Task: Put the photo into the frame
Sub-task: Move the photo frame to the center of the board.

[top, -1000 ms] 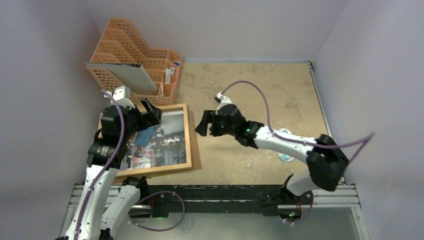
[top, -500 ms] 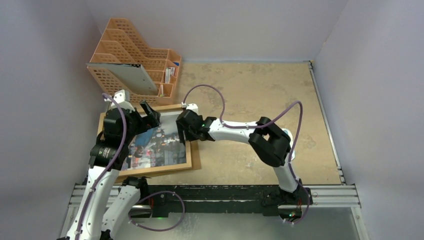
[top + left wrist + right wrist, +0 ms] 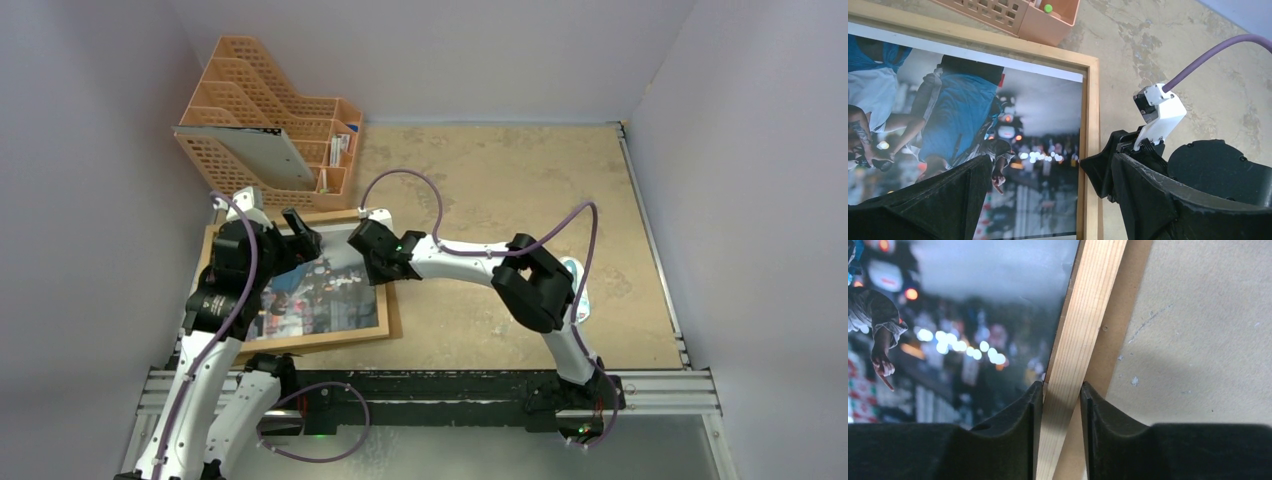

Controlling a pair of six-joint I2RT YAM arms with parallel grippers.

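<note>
1. The surface (image 3: 520,180) is open to the right of the frame (image 3: 381,305). An orange file rack (image 3: 260,110) crowds the frame's far edge.
2. The frame lies flat at near left on a brown backing panel (image 3: 393,318), long axis left-right.
3. The photo (image 3: 320,300) lies inside it, face up.
4. The right hand (image 3: 1060,405) clamps the frame's right rail, clearest in its wrist view.
5. The left hand (image 3: 1035,167) hovers spread above the photo.

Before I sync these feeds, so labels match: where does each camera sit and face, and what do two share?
Top external: overhead behind the robot, looking down on the thin light-wood frame and orange plastic file rack; both arms show.
Left wrist: on the left arm, down at the glossy street photo; open left gripper shows.
Right wrist: on the right arm, close above the frame's rail; right gripper straddles it.
Wrist views share that rail.
</note>
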